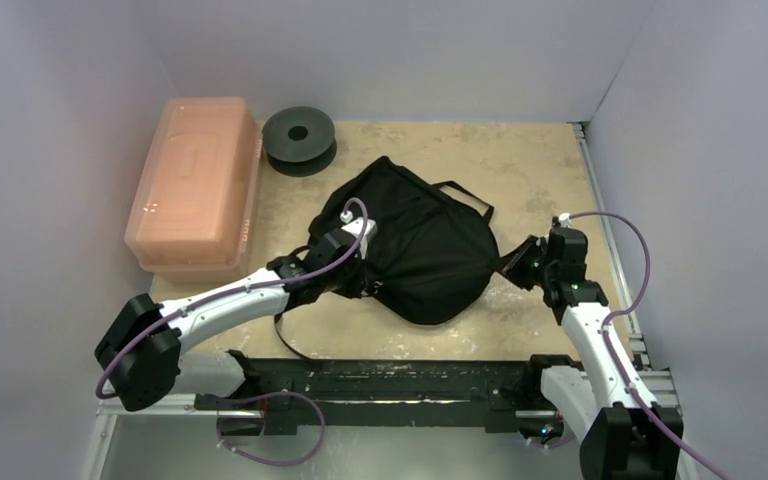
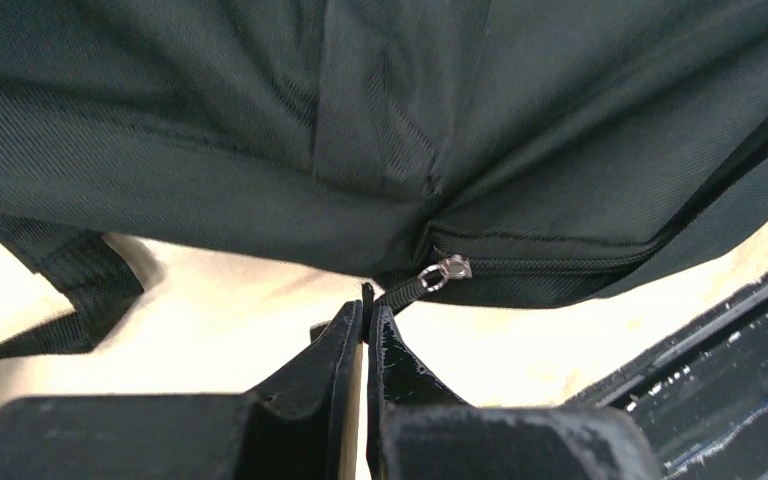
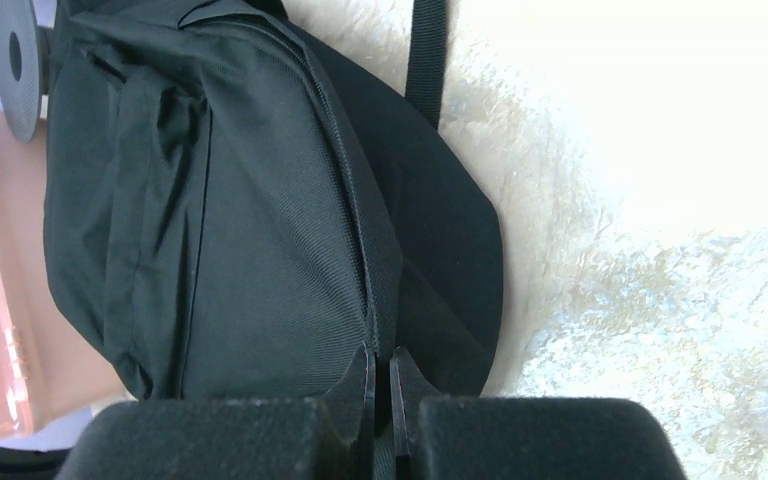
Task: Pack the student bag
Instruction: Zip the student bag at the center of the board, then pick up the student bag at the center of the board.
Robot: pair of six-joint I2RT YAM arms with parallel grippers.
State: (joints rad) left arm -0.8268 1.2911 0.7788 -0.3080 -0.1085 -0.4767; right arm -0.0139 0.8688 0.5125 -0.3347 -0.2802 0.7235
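Backpack, position: the backpack [image 1: 430, 240] lies flat on the middle of the bench [image 1: 540, 170], between the two arms, one claw at each side edge.
Left claw: the left claw [image 2: 367, 318] is at the backpack's left edge, clenched. Its fingertips pinch the black cord tab of the zip pull [image 2: 449, 270]. The cord runs taut from the tips up to the metal slider.
Right claw: the right claw [image 3: 381, 365] is at the right edge, also clenched. A band of the backpack's black edge fabric passes between its tips.
Backpack, look: soft black woven fabric, rounded outline, slack and creased on top. In the left wrist view the zip teeth past the slider lie together. A zip line curves along the side in the right wrist view.
Straps: one black strap [image 1: 288, 338] trails off the left side toward the near edge of the bench. Another loops out at the far right.
Surroundings: a pink box [image 1: 195, 185] sits at the far left with a black spool [image 1: 300, 138] just beside it. Both are apart from the backpack.
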